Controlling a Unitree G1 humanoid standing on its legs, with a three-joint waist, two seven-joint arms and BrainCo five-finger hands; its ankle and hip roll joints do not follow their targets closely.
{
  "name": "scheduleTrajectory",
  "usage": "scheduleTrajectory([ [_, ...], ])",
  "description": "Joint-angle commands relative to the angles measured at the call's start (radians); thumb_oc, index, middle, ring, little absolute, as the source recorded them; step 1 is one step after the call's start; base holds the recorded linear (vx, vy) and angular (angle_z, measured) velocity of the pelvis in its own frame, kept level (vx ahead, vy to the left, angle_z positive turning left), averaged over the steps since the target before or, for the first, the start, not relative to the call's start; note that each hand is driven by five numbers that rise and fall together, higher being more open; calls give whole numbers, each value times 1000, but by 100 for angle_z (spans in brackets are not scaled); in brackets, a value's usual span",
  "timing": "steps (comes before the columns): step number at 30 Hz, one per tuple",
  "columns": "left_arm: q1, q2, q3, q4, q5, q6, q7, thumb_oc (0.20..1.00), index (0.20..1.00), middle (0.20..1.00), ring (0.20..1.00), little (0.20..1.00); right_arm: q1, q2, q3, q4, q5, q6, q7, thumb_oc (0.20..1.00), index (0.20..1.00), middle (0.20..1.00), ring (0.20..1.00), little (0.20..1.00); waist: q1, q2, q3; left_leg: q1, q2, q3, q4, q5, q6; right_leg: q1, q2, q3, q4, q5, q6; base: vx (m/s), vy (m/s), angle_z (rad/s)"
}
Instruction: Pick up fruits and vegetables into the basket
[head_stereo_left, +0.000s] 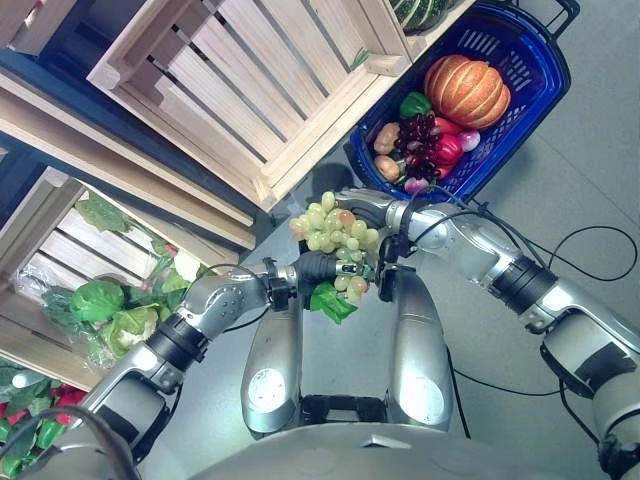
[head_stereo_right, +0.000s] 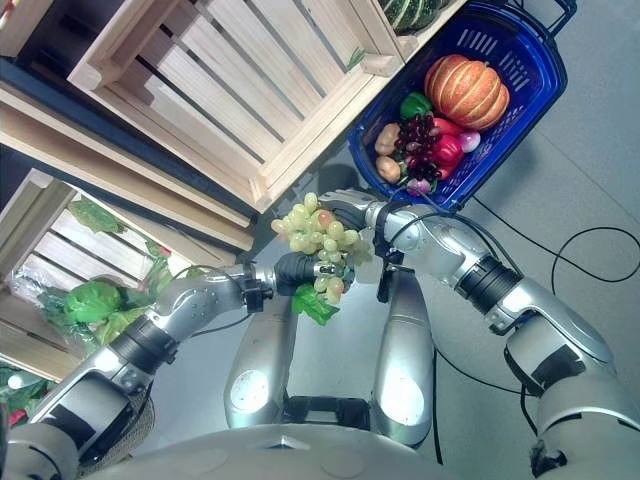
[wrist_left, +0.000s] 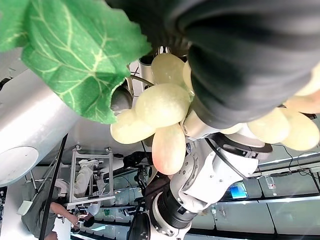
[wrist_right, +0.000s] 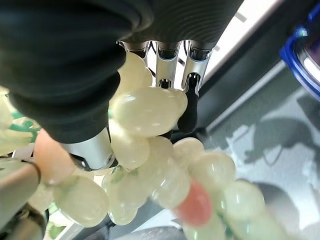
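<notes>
grape bunch: a bunch of pale green grapes (head_stereo_left: 335, 232), a few blushed pink, hangs in the air between the two hands, above the grey floor (head_stereo_left: 600, 180) and short of the basket.
grape leaf: a green leaf (head_stereo_left: 332, 300) hangs from the lower end of the bunch, just beside the left hand.
left hand: the left hand (head_stereo_left: 318, 267) comes in from the lower left and sits against the lower part of the bunch; its dark cover hides the fingers in its wrist view, but it has hold of the grapes.
right hand: the right hand (head_stereo_left: 362, 208) reaches in from the right onto the upper part of the bunch; in its wrist view the silver fingers (wrist_right: 168, 62) curl over the grapes and the thumb presses from the other side, but it is still closing and does not yet have hold of the bunch.
basket: a blue plastic basket (head_stereo_left: 535, 95) stands on the floor at the upper right, beside the corner of the crate.
basket contents: an orange pumpkin (head_stereo_left: 466, 91), a green pepper (head_stereo_left: 414, 104), dark purple grapes (head_stereo_left: 420, 138), a red pepper (head_stereo_left: 446, 148) and brownish potatoes (head_stereo_left: 386, 138) lie inside it, packed close together.
wooden crate: a light slatted wooden crate (head_stereo_left: 240, 80) fills the upper middle, its slats bare.
lower crate: at the left a second crate (head_stereo_left: 45, 225) holds leafy greens in clear wrap (head_stereo_left: 105, 305).
bottom-left corner: red and green peppers (head_stereo_left: 30, 415) lie there.
person: in the left wrist view a person (wrist_left: 55, 212) shows far off in the room.
</notes>
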Motion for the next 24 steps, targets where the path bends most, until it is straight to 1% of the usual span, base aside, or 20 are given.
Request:
scheduleTrajectory([
  [1,-30,-83,-49,-125,-5,-34,-25,200,200,200,200,200,-8,118,48,-96,160,-51,56,200,200,200,200,200,-9,-8,-56,20,-65,84,128,-224,83,37,34,-49,-90,49,42,0,0,0],
  [6,-32,-79,-51,-142,2,-34,32,200,200,200,200,200,23,134,8,-134,251,-17,33,200,200,200,200,200,-16,-11,-56,19,-63,87,126,-221,82,35,36,-48,-91,52,43,0,0,0],
  [7,-34,-77,-52,-146,6,-40,52,1000,1000,1000,1000,1000,28,137,-2,-143,267,-7,24,200,200,200,200,200,-18,-10,-56,19,-62,88,125,-220,82,35,37,-47,-91,52,43,0,0,0],
  [9,-36,-74,-51,-147,16,-43,51,1000,1000,1000,1000,1000,35,139,-16,-153,288,-2,13,200,200,200,200,200,-21,-11,-56,21,-62,89,123,-220,82,36,38,-45,-93,52,43,0,0,0],
  [11,-41,-69,-52,-158,28,-70,60,1000,1000,1000,1000,1000,55,144,-41,-164,322,-5,-24,200,200,200,200,200,-27,-8,-56,23,-61,92,119,-218,81,37,39,-46,-94,52,42,0,0,0],
  [13,-42,-63,-52,-163,44,-96,78,1000,1000,1000,1000,1000,66,149,-60,-161,348,-22,-56,200,200,200,200,200,-29,-6,-56,25,-60,95,117,-216,81,39,38,-46,-94,52,42,0,0,0],
  [17,-44,-66,-44,-148,82,-165,146,1000,1000,1000,1000,1000,91,158,-112,-167,367,-62,-122,200,200,200,200,200,-37,-4,-56,28,-56,104,115,-216,80,41,34,-50,-93,51,41,0,0,0],
  [18,-36,-60,-31,-142,93,-196,188,1000,1000,1000,1000,1000,108,153,-145,-185,377,-87,-156,200,200,200,200,200,-40,-3,-56,29,-54,107,115,-215,80,41,32,-53,-90,50,41,0,0,0],
  [20,-20,-57,-16,-142,136,-236,205,1000,1000,1000,1000,1000,123,143,-174,-203,391,-108,-185,200,200,200,200,200,-41,-2,-56,29,-53,107,116,-215,79,43,30,-56,-88,48,42,0,0,0],
  [21,-4,-48,0,-143,201,-316,207,1000,1000,1000,1000,1000,143,131,-215,-226,404,-134,-217,200,200,200,200,200,-41,-1,-56,29,-52,110,115,-215,79,44,28,-59,-89,47,43,0,0,0],
  [23,18,-34,16,-153,234,-358,185,1000,1000,1000,1000,1000,167,116,-266,-252,418,-157,-254,200,200,200,200,200,-42,1,-56,28,-50,110,114,-214,77,44,26,-63,-89,47,44,0,0,0],
  [24,39,-30,29,-162,246,-392,168,1000,1000,1000,1000,1000,185,105,-298,-270,427,-181,-274,200,200,200,200,200,-42,3,-56,25,-50,109,114,-213,77,42,25,-66,-87,47,44,0,0,0],
])
